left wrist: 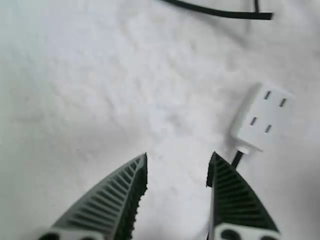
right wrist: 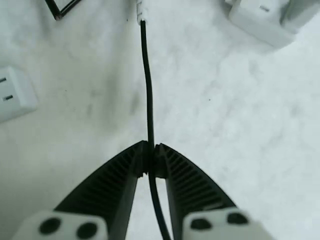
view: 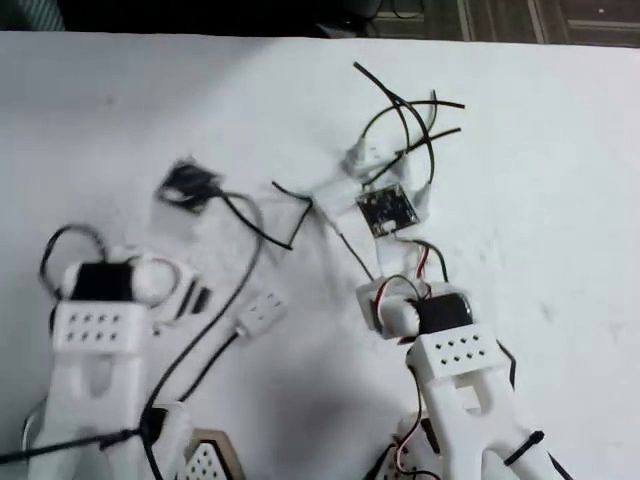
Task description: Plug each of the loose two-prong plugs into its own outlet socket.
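Note:
My right gripper (right wrist: 151, 151) is shut on a thin black cable (right wrist: 146, 75) that runs away to a white plug end (right wrist: 141, 9). In the high view this gripper (view: 378, 290) sits just below the cluster of white outlet blocks (view: 342, 190). My left gripper (left wrist: 177, 160) hangs open over bare table, with a white outlet block (left wrist: 262, 117) showing two pairs of slots just beyond one finger. That block (view: 262, 312) lies right of the left gripper (view: 192, 297) in the high view. A small dark circuit board shows at the left.
The small dark circuit board (view: 388, 208) seen among tangled black wires (view: 405, 110) at the back centre is my right arm's own camera. A long black cord (view: 225, 300) crosses between the arms. Another white outlet (right wrist: 12, 95) and a white block (right wrist: 262, 20) lie near the right gripper.

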Robot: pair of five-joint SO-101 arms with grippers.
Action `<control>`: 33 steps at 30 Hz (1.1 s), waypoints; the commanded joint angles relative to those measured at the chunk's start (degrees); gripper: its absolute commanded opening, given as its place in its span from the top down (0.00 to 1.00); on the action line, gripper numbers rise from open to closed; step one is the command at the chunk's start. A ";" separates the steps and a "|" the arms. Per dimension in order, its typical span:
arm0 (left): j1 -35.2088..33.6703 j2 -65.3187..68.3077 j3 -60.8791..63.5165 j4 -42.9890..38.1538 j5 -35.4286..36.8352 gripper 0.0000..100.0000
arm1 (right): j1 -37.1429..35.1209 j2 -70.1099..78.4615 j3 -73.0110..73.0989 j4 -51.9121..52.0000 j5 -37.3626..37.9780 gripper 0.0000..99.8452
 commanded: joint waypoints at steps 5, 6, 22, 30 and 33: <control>-11.56 -17.27 19.34 -12.66 -0.18 0.80 | -11.30 14.29 -21.71 9.01 4.22 0.98; -13.14 -19.47 20.04 -12.66 -0.18 0.80 | -12.79 17.45 -24.62 9.98 5.01 0.98; -15.60 -27.56 24.79 -12.66 -0.09 0.79 | -22.64 61.05 -64.53 15.87 13.36 0.87; -15.60 -27.82 25.41 -12.66 -0.09 0.79 | -23.96 78.55 -78.33 16.22 16.44 0.79; -15.60 -27.82 25.41 -12.66 -0.09 0.79 | -24.75 83.21 -82.02 15.96 16.97 0.79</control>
